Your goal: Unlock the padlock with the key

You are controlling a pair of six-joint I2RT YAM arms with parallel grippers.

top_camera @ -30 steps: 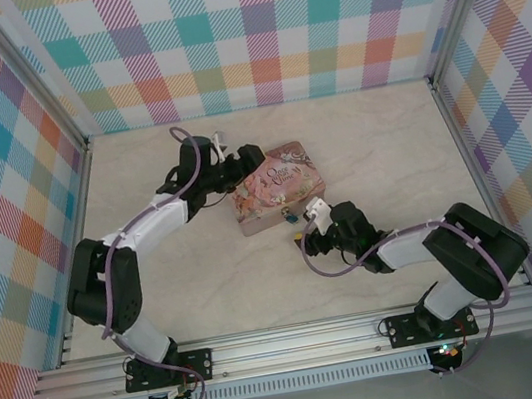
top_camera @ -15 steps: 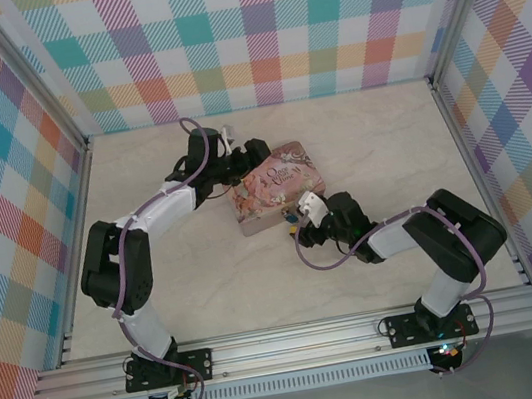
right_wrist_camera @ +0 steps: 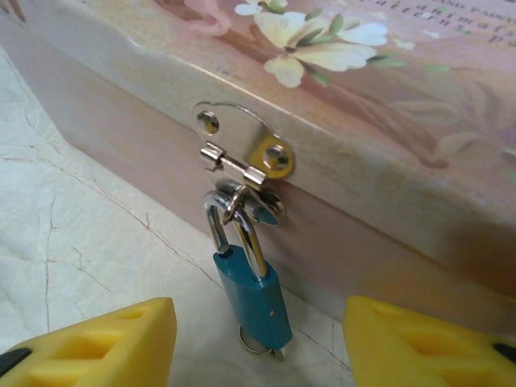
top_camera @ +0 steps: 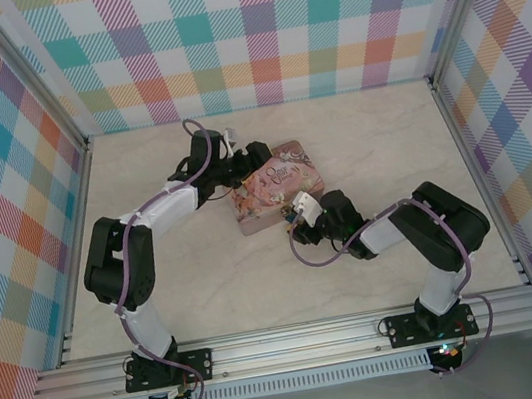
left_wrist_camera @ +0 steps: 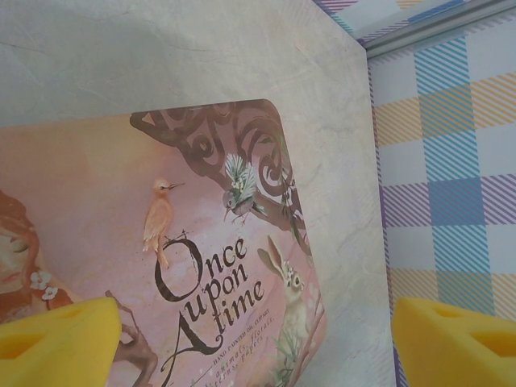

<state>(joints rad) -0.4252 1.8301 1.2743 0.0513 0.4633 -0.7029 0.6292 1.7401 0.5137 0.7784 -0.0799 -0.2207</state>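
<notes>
My right gripper (right_wrist_camera: 264, 343) is about half open and holds nothing. Its yellow fingers (right_wrist_camera: 105, 339) sit low on either side of the padlock (right_wrist_camera: 251, 297), close to it but not touching. The padlock hangs on the near side wall of the tin (right_wrist_camera: 387, 185). Its shackle (right_wrist_camera: 234, 222) is threaded through the hasp (right_wrist_camera: 242, 165), and its blue-teal body slants down toward the table (right_wrist_camera: 89, 234).

At the lock's lower end I see a small silvery ring and a sliver of metal. I take that for the key (right_wrist_camera: 258, 349), perhaps already in the keyhole, but it is too small for me to be sure.

My left gripper (left_wrist_camera: 254, 347) is spread wide and also empty, hovering over the illustrated lid of the tin (left_wrist_camera: 210, 242). In the top view that arm reaches in at the tin's far left corner.

I judge the padlock to be light, hard and smooth, and free to swing on the hasp, so it will skate away under a one-sided push. I would close squarely on the flat faces of its body, not on the round shackle.

The key looks thin and slippery, easy to lose or knock askew. It should be pinched by the ring end and turned gently. The tin is light too, so I would want the left gripper bracing it
</notes>
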